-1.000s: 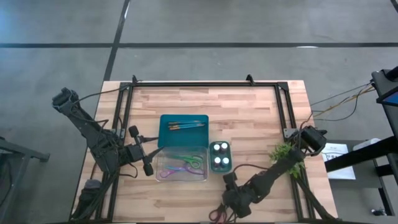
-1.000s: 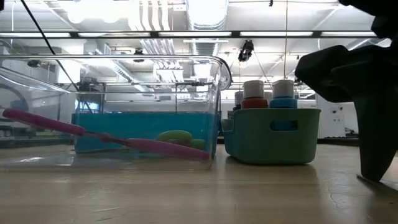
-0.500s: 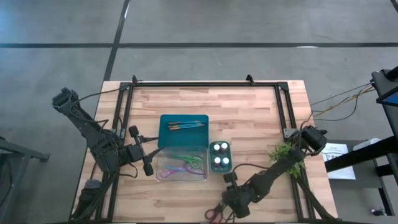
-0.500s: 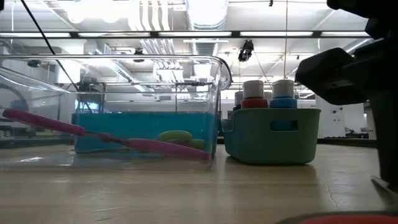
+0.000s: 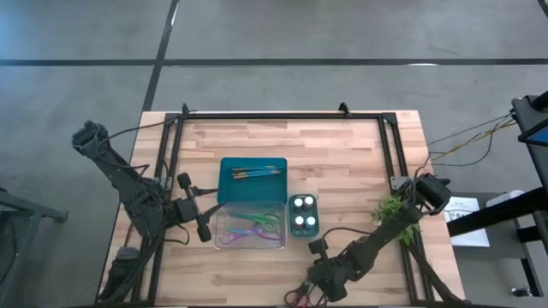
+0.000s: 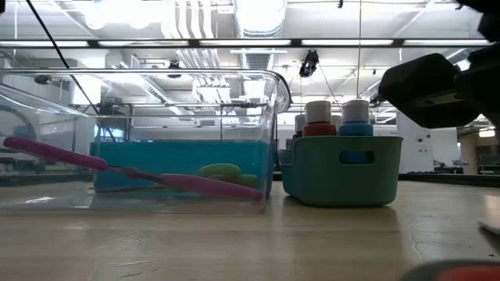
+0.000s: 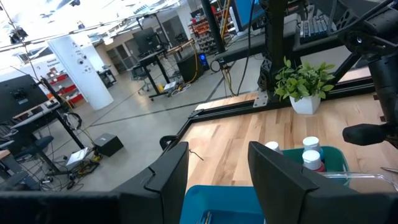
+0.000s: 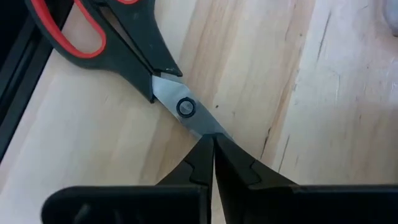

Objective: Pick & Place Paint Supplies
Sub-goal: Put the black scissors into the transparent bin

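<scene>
Black scissors with red-lined handles (image 8: 93, 31) lie near the table's front edge, and my right gripper (image 8: 212, 140) is shut on them; it shows near that edge in the high view (image 5: 308, 289). My left gripper (image 5: 201, 221) hangs open, level, left of the clear container (image 5: 278, 241), touching nothing. That container holds purple scissors (image 5: 229, 239) and green-handled scissors (image 5: 264, 222). Brushes (image 5: 257, 172) lie in the teal tray (image 5: 229, 192). Paint bottles (image 5: 303, 214) stand in a small teal basket (image 6: 341, 172). My right gripper pinches the scissors' closed blades (image 8: 200, 124) between its two fingers, just past the pivot screw. The fingers come slanting down from the table's right and far side. The scissors lie flat, their handles (image 6: 461, 273) on the wood near the front edge.
A green plant sprig (image 5: 390, 210) sits at the right by the black frame rail (image 5: 396, 154). Bare wood lies between the containers and the front edge and behind the teal tray.
My right gripper has shut on the scissors' blades while staying in place. The scissors have shifted a little on the table; their red handle has slid into the low view's bottom right.
</scene>
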Robot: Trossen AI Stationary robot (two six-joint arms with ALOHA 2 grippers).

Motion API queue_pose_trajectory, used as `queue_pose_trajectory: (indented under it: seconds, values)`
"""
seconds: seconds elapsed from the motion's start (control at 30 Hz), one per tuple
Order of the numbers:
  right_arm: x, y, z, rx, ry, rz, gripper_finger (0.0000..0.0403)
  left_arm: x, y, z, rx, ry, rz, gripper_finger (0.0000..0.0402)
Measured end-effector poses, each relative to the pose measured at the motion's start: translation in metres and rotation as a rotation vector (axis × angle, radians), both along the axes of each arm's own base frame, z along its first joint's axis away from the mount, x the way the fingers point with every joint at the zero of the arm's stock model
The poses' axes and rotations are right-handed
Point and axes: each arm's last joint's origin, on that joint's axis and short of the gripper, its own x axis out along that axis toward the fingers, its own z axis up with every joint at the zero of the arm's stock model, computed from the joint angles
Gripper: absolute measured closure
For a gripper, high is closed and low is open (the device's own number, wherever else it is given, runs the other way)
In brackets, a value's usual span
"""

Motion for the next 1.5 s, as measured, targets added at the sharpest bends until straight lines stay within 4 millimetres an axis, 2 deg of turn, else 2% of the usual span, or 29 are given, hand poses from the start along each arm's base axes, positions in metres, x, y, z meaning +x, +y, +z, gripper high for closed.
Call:
queue_pose_trajectory:
  seconds: [0.37,0.47,0.73,0.87,1.23,1.5]
  values:
    - [-0.002,0.001,0.008,-0.035,0.012,0.047,0.0386,0.000,0.000,0.000,0.000,0.001,-0.003,0.0229]
    - [-0.002,0.001,0.008,-0.045,0.015,0.048,0.0355,0.000,0.000,0.000,-0.001,0.002,-0.010,0.0229]
    - [-0.002,0.002,0.011,-0.100,-0.016,0.086,0.0231,0.000,0.000,0.000,-0.001,0.001,-0.010,0.0229]
    - [-0.003,0.004,0.010,-0.073,0.008,0.136,0.0199,0.000,0.000,0.000,-0.001,0.002,-0.010,0.0229]
    - [0.005,-0.005,0.007,-0.107,0.014,0.213,0.0194,0.000,0.000,0.000,-0.002,0.001,-0.010,0.0229]
    - [0.010,-0.007,0.000,-0.063,0.065,0.265,0.0196,0.000,0.000,0.000,-0.001,0.002,-0.010,0.0229]
